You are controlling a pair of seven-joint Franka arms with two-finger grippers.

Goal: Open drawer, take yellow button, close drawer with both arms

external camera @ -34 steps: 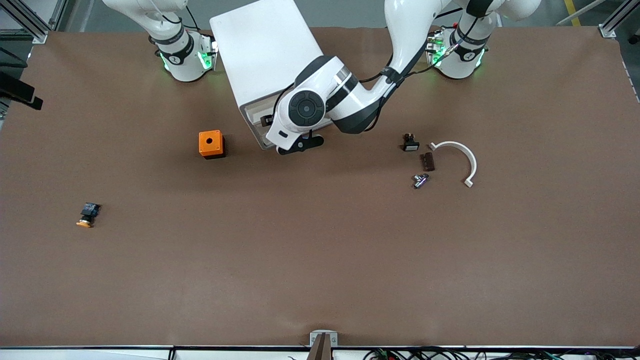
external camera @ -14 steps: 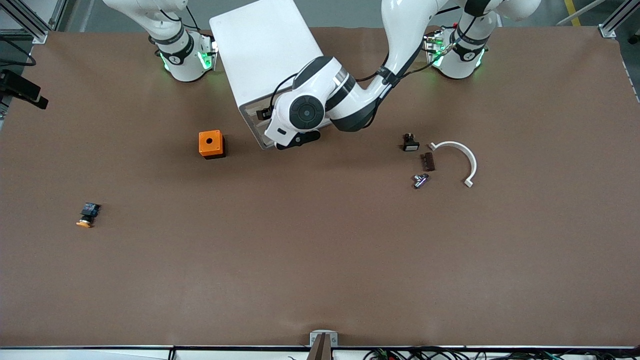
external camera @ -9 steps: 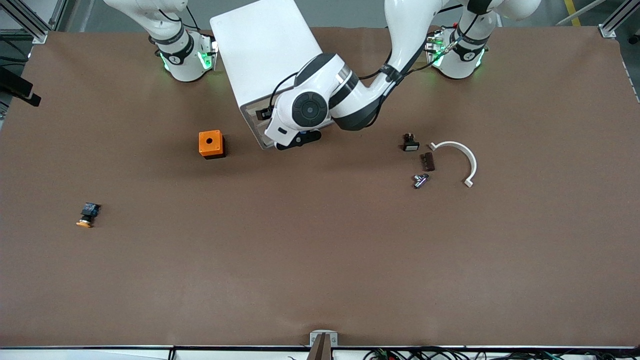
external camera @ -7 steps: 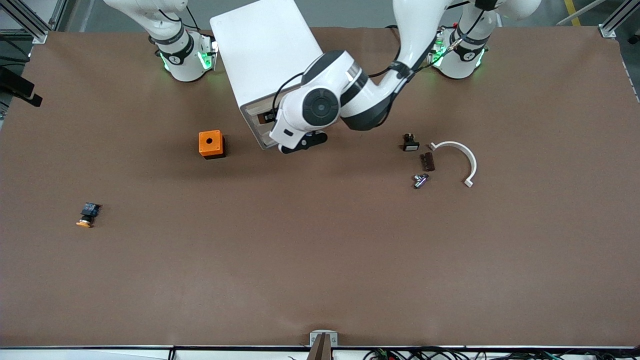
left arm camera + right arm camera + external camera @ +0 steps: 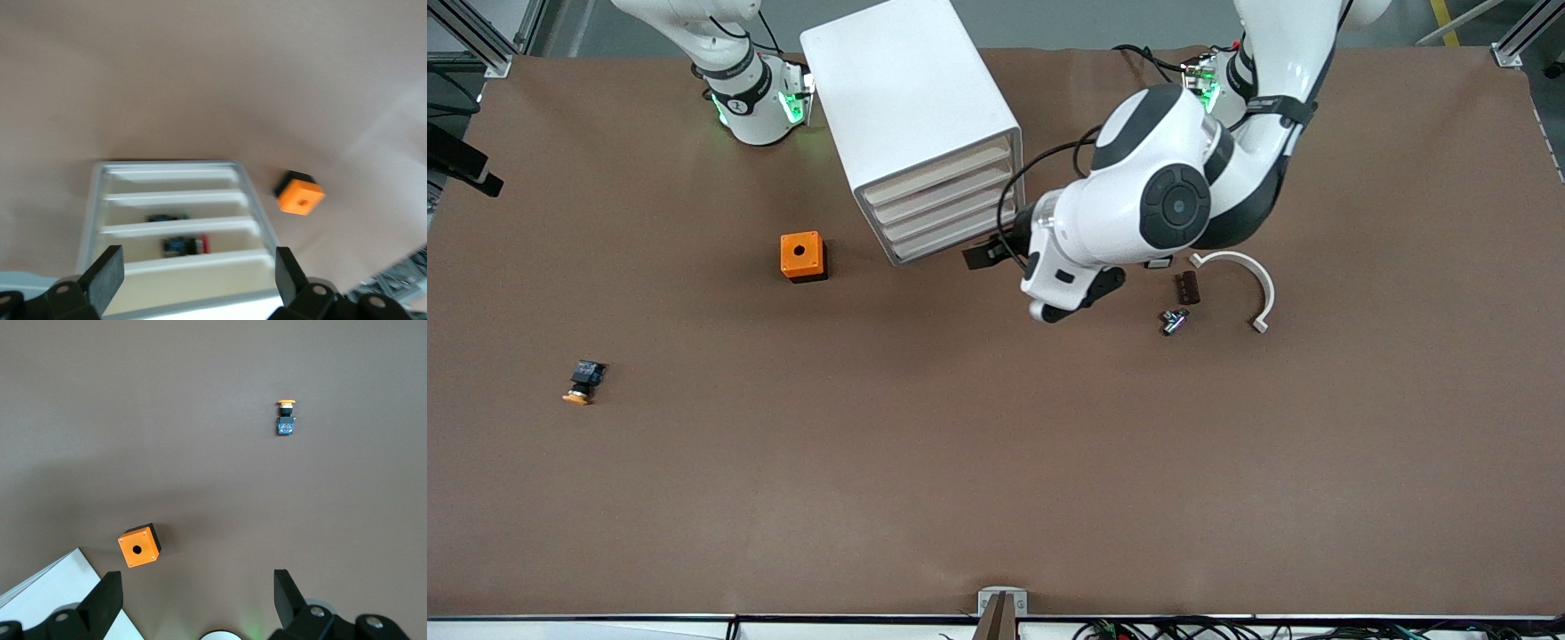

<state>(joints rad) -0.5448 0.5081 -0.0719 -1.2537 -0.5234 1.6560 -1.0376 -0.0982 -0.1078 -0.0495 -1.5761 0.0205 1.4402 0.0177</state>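
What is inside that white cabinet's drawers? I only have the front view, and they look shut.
Observer: Left wrist view shows a small dark part at one level of the cabinet, a blue-and-black part at the next.
Operator: Left gripper?
Observer: The left gripper is open and empty, facing the cabinet.
Operator: And the right?
Observer: The right gripper is open, high over the table, looking down on the orange box and button.
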